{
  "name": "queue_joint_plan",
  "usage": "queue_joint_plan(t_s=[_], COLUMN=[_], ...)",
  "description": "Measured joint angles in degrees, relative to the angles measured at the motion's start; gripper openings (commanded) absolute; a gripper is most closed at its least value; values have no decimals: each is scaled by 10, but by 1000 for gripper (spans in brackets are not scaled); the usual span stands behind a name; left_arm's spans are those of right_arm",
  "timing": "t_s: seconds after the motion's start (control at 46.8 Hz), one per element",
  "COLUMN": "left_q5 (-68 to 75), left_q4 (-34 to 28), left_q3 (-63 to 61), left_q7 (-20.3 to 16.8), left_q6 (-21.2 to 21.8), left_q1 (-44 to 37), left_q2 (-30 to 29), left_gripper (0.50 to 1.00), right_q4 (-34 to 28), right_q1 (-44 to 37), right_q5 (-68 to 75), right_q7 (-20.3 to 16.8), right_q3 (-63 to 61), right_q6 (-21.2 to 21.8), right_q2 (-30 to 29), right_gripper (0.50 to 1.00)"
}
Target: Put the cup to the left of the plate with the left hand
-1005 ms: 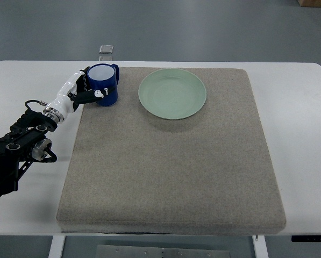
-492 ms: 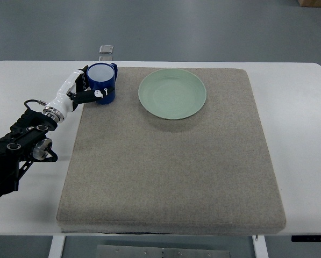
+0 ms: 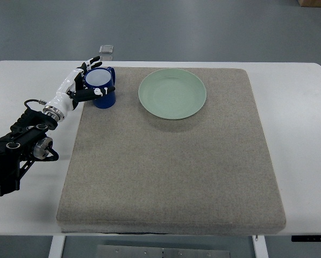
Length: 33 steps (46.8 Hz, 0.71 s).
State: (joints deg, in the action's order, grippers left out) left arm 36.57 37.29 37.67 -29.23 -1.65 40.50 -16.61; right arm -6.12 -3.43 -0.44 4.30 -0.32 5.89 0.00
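— White and smooth, the table (image 3: 300,107) has rounded corners, and most of it lies under a large square mat (image 3: 171,161) of coarse grey woven cloth; grey floor (image 3: 203,27) shows beyond the far edge. What sits on the mat?

— Two things, both at the far side. One is a round, shallow plate (image 3: 172,93), pale green and glossy with a slightly raised rim, lying flat. The other is a cup (image 3: 101,86), deep blue outside, white within, a plain cylinder with a loop handle turned toward the plate.

— Where is the cup in relation to the plate?

— To its left, at the mat's far left corner, upright, with a clear strip of mat between the two.

— And the robot hand?

— The left robot hand (image 3: 85,80), white shell with black joints, comes in from the left on a black arm with exposed metal fittings. Its fingers (image 3: 91,63) are spread around the far left side of the cup, while the thumb lies against the near side of the blue wall. Whether it grips firmly I cannot tell.

— Anything else?

— A small, flat, shiny square thing (image 3: 106,49) lies on the floor just past the table's far edge, behind the cup
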Motion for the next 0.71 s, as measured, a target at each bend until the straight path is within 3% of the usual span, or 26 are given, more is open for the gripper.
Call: queue_joint_plan(t_s=[0.406, 0.706], left_q5=[-67, -135], left_q4=[82, 90], left_q3=[14, 109], left_q7=[0, 4], left_q6=[-13, -65], left_q1=[1, 11], left_q2=[-30, -35], left_gripper=[996, 994], right_q4=[0, 0], right_q1=[0, 0], right_q5=[0, 0], right_q7=[0, 0], right_q3=[0, 0], right_q6=[0, 0], right_q2=[0, 0], right_gripper=[934, 934])
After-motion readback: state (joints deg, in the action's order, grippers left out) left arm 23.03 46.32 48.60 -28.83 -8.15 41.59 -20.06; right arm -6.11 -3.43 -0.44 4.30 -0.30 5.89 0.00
